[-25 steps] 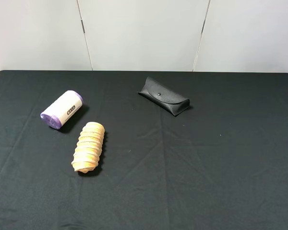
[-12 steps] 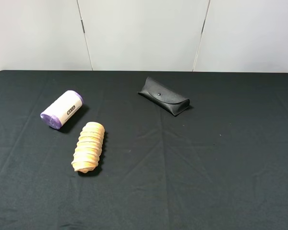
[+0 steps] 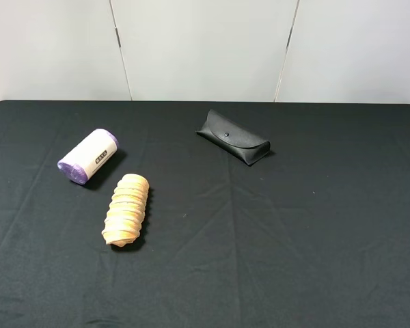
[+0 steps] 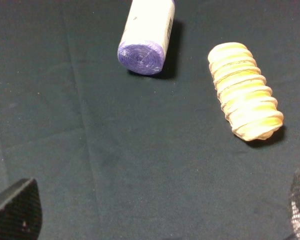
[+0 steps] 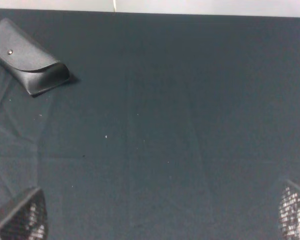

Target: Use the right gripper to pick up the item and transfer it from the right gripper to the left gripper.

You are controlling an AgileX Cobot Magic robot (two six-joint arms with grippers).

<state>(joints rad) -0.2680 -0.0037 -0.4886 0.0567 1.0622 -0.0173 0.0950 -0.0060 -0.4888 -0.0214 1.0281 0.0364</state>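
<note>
The item, a cream-labelled roll with purple ends (image 3: 88,156), lies on its side at the left of the black table; the left wrist view shows its purple end (image 4: 141,56). Neither arm shows in the exterior high view. My left gripper (image 4: 157,210) is open and empty, only its fingertips (image 4: 17,207) showing at the frame corners, well short of the roll. My right gripper (image 5: 160,215) is open and empty over bare cloth, only its fingertips (image 5: 20,217) showing, far from the roll.
A tan ridged spiral piece (image 3: 126,209) lies just in front of the roll, also seen in the left wrist view (image 4: 245,97). A black glasses case (image 3: 233,137) lies at the back centre, also in the right wrist view (image 5: 30,60). A white wall stands behind the table.
</note>
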